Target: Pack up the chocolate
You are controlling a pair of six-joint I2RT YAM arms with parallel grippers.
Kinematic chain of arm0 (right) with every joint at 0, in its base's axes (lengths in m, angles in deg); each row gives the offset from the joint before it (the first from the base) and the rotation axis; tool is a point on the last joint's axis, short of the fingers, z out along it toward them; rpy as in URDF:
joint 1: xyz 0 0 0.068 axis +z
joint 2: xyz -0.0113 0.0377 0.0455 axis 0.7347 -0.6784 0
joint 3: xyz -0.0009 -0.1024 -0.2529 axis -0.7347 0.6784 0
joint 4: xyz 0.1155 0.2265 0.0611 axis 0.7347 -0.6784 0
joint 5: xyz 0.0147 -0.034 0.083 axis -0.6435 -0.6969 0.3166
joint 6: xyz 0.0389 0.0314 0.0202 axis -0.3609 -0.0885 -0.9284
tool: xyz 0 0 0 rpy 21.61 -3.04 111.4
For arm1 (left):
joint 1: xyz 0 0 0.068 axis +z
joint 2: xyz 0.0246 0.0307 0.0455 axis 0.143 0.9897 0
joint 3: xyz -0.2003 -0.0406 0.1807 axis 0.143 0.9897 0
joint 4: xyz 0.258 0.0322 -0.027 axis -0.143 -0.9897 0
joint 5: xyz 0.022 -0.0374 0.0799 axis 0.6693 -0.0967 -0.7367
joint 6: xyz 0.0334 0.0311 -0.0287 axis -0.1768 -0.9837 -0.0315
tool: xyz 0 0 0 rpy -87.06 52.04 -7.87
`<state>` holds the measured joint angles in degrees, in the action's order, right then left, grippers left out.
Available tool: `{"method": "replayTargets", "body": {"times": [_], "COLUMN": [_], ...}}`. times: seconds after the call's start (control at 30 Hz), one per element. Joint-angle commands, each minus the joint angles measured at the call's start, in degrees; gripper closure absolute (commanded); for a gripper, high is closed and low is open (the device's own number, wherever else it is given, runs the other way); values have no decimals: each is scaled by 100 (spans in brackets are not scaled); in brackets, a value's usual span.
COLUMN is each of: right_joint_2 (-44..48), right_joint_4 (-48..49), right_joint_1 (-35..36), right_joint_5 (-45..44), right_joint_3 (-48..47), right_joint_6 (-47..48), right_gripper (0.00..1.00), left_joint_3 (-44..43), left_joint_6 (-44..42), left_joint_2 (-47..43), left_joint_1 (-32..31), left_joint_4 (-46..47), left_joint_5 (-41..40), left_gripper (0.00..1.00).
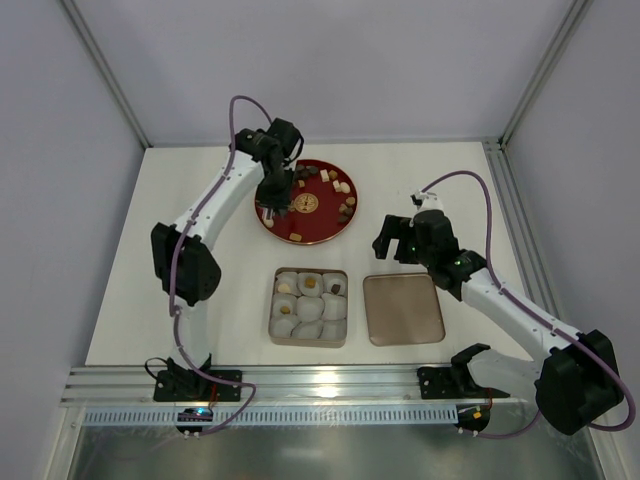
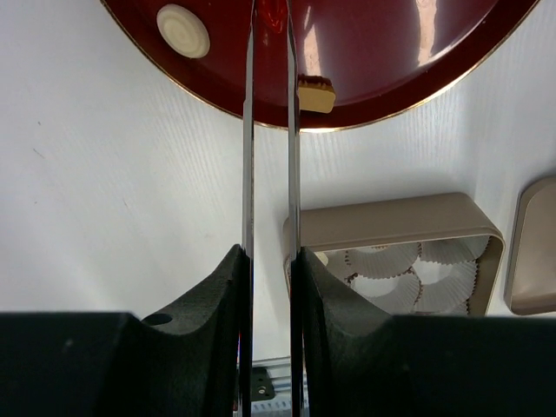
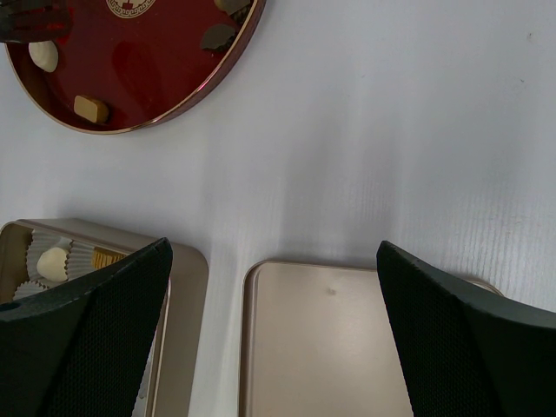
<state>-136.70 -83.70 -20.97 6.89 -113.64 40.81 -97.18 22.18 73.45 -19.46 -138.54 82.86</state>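
Two thin metal blades of the left gripper [image 2: 270, 17] run up the left wrist view, set close together with only a narrow slot between them. A brighter red patch sits in that slot near the tips. It may be a red piece, but I cannot tell whether anything is pinched.

The tips hang over the near-left part of the dark red round plate with a gold rim [image 1: 326, 228], which lies toward the far edge of the white table [image 1: 200, 300]. The chocolate [image 1: 343, 187] is scattered on the plate. It includes a cream round disc [image 2: 182, 30] and a tan square piece [image 2: 315, 94] at the plate's near rim.

A few pieces already sit in the white paper cups [image 2: 387, 259] of the beige rounded-square tin [image 1: 309, 344] toward the middle of the near edge. Its flat beige lid [image 1: 403, 310] lies just to the right. The right gripper [image 3: 274, 252] hovers above that lid, jaws spread wide and empty.

The pieces look very light and stiff, and probably brittle with smooth, slippery faces. A gentle pinch across opposite flat sides, low and close to the plate, seems safest. Squeezing hard could chip one or make it shoot out.
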Motion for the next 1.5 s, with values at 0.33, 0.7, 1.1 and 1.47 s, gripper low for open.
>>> {"method": "replayTargets", "body": {"times": [0.33, 0.7, 1.1, 1.47], "right_joint_2": [-269, -463, -674, -823], "right_joint_4": [302, 381, 408, 346], "right_joint_1": [33, 33, 33, 33], "right_joint_5": [-41, -59, -190, -349], "right_joint_3": [-211, -308, -458, -616], "right_joint_6": [7, -10, 7, 16], "right_gripper": [0, 0, 0, 0], "left_joint_3": [1121, 2113, 3344, 4303], "left_joint_6": [201, 500, 957, 1572], "left_joint_2": [-1467, -2399, -3761, -4623], "left_joint_1": [-308, -782, -1371, -2311], "left_joint_4": [259, 365, 479, 532], "left_joint_5": [157, 148, 139, 131], "left_gripper": [73, 73, 73, 72]}}
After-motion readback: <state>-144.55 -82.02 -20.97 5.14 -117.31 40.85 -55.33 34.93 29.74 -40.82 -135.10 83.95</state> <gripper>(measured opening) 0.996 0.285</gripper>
